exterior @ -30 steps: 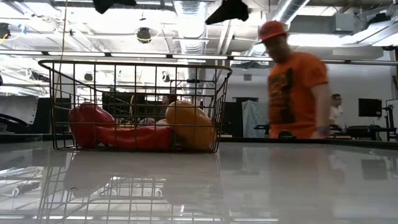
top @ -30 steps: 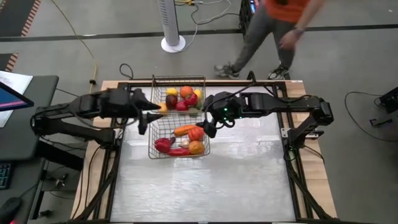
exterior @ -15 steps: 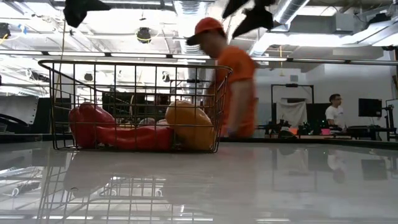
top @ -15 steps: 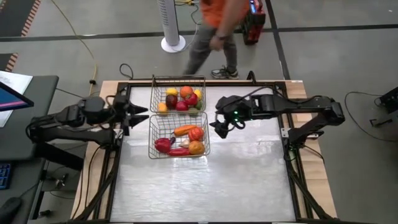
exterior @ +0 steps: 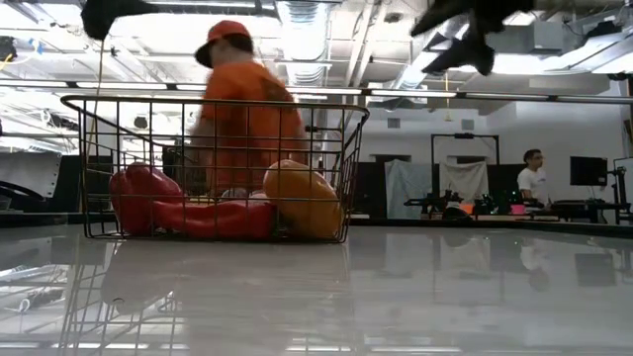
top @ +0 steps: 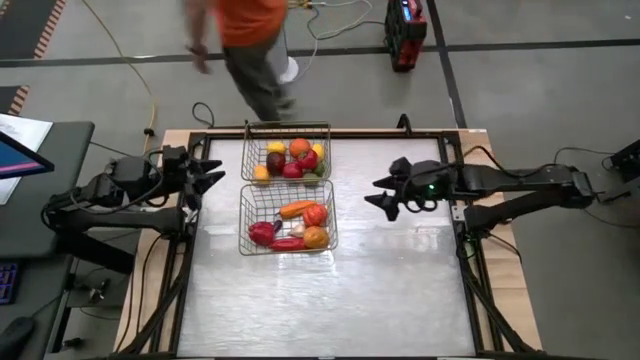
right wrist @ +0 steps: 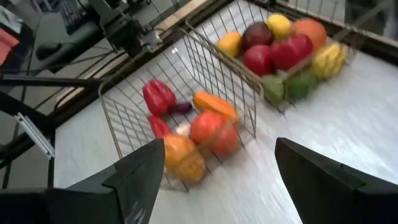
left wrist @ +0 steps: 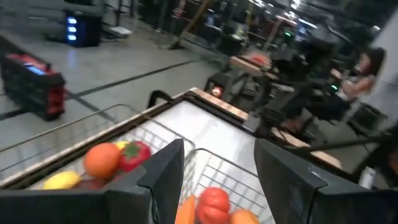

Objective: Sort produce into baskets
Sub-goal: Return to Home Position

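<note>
Two silver wire baskets stand end to end at the table's middle. The far basket (top: 247, 150) holds red, orange, yellow and green produce (top: 291, 157). The near basket (top: 243, 215) holds a red pepper, an orange carrot, a red tomato and an orange piece (top: 296, 226), all lying on its mesh floor. My left gripper (top: 207, 180) hangs open above the table's left edge, pointing at the baskets. My right gripper (top: 378, 193) hangs open to the right of the baskets, above bare table. Nothing is between either pair of fingers (left wrist: 163, 177) (right wrist: 138, 177).
A person in an orange shirt (top: 240, 35) walks on the floor beyond the table's far edge. Bare white tabletop (top: 330, 300) spreads toward the near edge and to the right of the baskets. A monitor (top: 20, 155) stands at the left, off the table.
Both grippers have drawn back from over the baskets: the left toward the table's left edge, the right toward the right edge, each sinking a little and holding nothing. The baskets and produce have stayed put. The person has walked from right to left behind the table.
</note>
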Controlling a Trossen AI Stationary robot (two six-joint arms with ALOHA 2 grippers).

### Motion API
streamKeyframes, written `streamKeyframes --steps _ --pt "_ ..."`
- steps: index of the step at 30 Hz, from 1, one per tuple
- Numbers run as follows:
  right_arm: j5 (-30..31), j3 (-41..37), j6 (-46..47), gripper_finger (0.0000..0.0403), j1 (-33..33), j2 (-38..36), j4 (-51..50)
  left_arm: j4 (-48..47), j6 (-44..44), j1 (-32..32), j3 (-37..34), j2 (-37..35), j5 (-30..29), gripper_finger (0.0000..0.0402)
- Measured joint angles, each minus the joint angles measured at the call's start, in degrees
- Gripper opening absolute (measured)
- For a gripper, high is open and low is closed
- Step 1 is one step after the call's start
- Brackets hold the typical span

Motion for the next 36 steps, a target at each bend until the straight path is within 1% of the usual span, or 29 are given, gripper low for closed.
streamKeyframes --steps 4,6,11,15,18,21,24,29,36 --pt "0.3 -6.5 2.3 0.033 0.0 -5.7 0.7 1.6 -4.1 0.0 -4.3 -2.7 -3.6 0.0183" --pt "0.2 -9.9 3.5 0.033 0.0 -8.7 3.1 2.9 -6.7 0.0 -6.8 -4.1 -4.7 0.0183" --pt "0.0 -16.5 5.8 0.033 0.1 -16.5 5.0 6.5 -9.0 0.0 -10.7 -6.8 -8.7 0.0183" --pt "-0.1 -21.3 7.7 0.033 0.1 -22.8 6.3 7.1 -10.3 0.0 -11.0 -8.7 -13.5 0.0183" --pt "0.1 -24.8 8.6 0.033 0.1 -28.2 7.4 9.4 -9.1 0.0 -11.0 -11.2 -14.6 0.0183" --pt "1.5 -28.1 9.0 0.033 -0.1 -33.2 7.9 7.4 -8.2 0.0 -11.0 -13.4 -16.7 0.0183" --pt "2.5 -31.2 9.7 0.033 -0.9 -37.9 9.1 5.9 -9.6 0.0 -12.5 -16.4 -19.9 0.0183" --pt "2.6 -35.3 11.1 0.033 -2.2 -45.0 9.1 7.6 -14.2 0.0 -17.1 -20.0 -19.2 0.0183" --pt "2.6 -40.3 13.4 0.033 -2.6 -52.9 8.8 12.0 -15.9 0.0 -23.2 -20.7 -17.9 0.0183"
